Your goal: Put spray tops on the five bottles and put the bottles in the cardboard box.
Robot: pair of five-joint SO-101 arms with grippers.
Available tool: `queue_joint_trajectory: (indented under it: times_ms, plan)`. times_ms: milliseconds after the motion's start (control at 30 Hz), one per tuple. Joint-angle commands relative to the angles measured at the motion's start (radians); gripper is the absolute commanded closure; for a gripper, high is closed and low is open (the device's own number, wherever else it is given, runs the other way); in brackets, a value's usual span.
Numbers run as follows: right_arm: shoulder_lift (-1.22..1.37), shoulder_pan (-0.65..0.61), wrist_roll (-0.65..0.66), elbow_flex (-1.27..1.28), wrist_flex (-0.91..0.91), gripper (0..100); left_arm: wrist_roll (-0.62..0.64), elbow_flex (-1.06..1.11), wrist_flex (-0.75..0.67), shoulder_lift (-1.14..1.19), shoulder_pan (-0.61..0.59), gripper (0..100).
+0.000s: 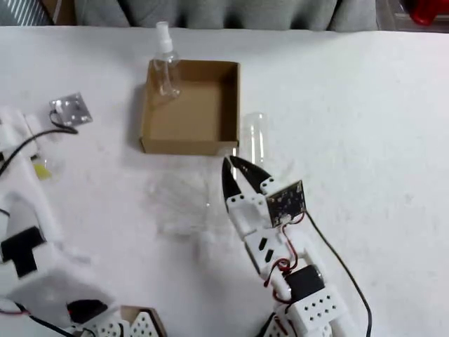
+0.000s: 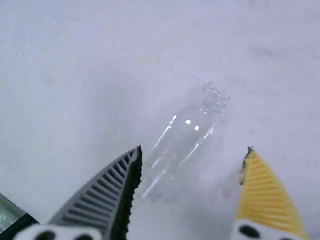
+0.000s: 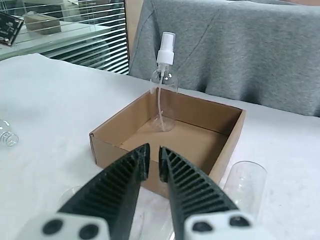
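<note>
The cardboard box (image 1: 188, 135) sits open at the table's middle back. One clear bottle with a white spray top (image 1: 166, 64) stands upright in its far left corner (image 3: 162, 90). A clear topless bottle (image 1: 254, 137) lies just right of the box (image 3: 246, 184). My right gripper (image 1: 229, 163) hovers at the box's near right corner, its black fingers shut on nothing (image 3: 153, 148). My left gripper (image 2: 193, 150) is open over another clear topless bottle (image 2: 182, 142), which lies on the table between the grey and yellow fingers.
Several faint clear pieces (image 1: 179, 203) lie on the white table in front of the box. My left gripper's camera board and its black cable show at the left. The clear bottle (image 3: 7, 136) at my left gripper lies far to the box's left.
</note>
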Motion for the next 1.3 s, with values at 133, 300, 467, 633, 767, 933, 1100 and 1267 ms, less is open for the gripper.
queue_joint_trajectory:
  times_ms: [133, 300, 467, 633, 767, 933, 1100, 1267]
  plan:
    - [-0.004, -0.007, 0.008, 0.008, -0.001, 98.2, -0.130, -0.434, 0.307, 0.259, -0.027, 69]
    - [-0.004, -0.007, 0.008, 0.008, -0.001, 98.2, -0.123, -0.588, 0.299, 0.418, -0.030, 69]
    - [-0.004, -0.007, 0.008, 0.008, -0.001, 98.2, -0.121, -0.718, 0.310, 0.553, -0.031, 69]
    - [-0.004, -0.007, 0.008, 0.008, -0.001, 98.2, -0.120, -0.775, 0.310, 0.633, -0.042, 69]
    - [-0.004, -0.007, 0.008, 0.008, -0.001, 98.2, -0.120, -0.789, 0.336, 0.664, -0.050, 72]
    - [-0.004, -0.007, 0.008, 0.008, -0.001, 98.2, -0.121, -0.790, 0.466, 0.659, -0.047, 91]
    - [-0.005, -0.007, 0.008, 0.008, -0.001, 98.2, -0.089, -0.792, 0.606, 0.657, -0.024, 98]
    - [-0.010, -0.007, 0.008, 0.008, -0.001, 98.2, 0.255, -0.885, 0.640, 0.657, -0.004, 98]
